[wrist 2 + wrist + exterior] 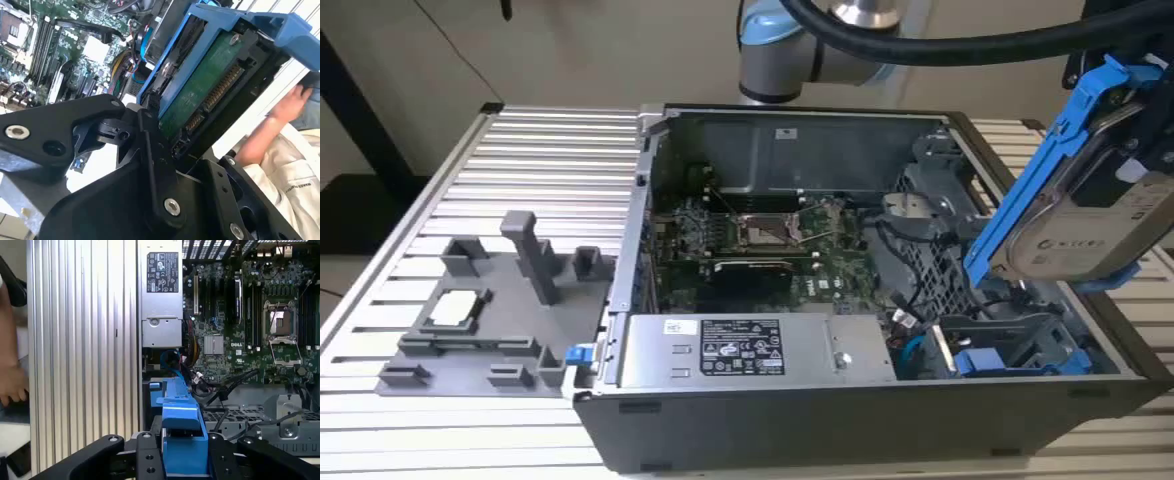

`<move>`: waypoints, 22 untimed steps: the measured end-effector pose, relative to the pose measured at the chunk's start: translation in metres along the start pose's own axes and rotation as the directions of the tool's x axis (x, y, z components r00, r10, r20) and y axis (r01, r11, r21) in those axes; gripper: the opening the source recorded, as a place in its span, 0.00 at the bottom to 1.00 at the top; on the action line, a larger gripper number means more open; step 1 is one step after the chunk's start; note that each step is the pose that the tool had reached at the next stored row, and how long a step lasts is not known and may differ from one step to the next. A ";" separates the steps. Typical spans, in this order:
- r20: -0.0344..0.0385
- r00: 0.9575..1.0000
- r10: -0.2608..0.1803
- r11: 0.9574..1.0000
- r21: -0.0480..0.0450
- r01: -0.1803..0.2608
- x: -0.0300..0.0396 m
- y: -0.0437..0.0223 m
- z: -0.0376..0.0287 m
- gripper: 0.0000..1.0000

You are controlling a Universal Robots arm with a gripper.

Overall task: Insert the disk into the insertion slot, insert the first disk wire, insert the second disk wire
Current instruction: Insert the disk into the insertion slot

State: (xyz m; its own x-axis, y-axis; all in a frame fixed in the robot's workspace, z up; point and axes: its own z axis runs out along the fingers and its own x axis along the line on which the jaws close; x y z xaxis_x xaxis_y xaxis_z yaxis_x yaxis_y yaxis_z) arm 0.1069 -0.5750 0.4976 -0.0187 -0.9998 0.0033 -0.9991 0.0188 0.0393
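Observation:
The disk (pixel 1087 225), silver-grey with a pale label, sits in its bright blue carrier frame (pixel 1047 160). It hangs tilted in the air over the open case's side at the exterior view's right. My gripper (pixel 184 452) is shut on it, with a black finger (pixel 147 460) on each side of the blue frame. In the second wrist view the disk's green circuit-board underside (pixel 205 90) and connector face the camera. The insertion slot (pixel 994 340) lies below the disk in the dark-grey drive cage, beside other blue carrier parts. Blue and black wires (pixel 914 350) lie loose beside the cage.
The open case holds a green motherboard (pixel 761 235) and a grey labelled power-supply box (pixel 720 350). A grey fixture plate (pixel 494 310) rests on the ribbed aluminium table (pixel 534 150). A person's hand (pixel 10 382) and white sleeve (pixel 295 175) are beyond the table's edge.

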 end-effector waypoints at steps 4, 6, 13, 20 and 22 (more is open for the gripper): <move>0.000 1.000 0.000 1.000 0.000 0.000 0.0000 0.0000 0.0000 0.33; 0.000 1.000 0.000 1.000 0.000 0.000 0.0000 0.0000 0.0006 0.33; 0.000 1.000 0.000 1.000 0.000 0.000 0.0000 -0.0003 0.0065 0.33; 0.000 1.000 0.000 1.000 0.000 0.000 0.0000 -0.0005 0.0122 0.33; 0.000 1.000 0.000 1.000 0.000 0.000 0.0000 -0.0006 0.0140 0.33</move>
State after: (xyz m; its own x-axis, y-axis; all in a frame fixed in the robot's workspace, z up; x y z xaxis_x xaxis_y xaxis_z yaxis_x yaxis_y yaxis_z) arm 0.1070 -0.5750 0.4836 -0.0189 -0.9998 0.0033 -0.9990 0.0190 0.0393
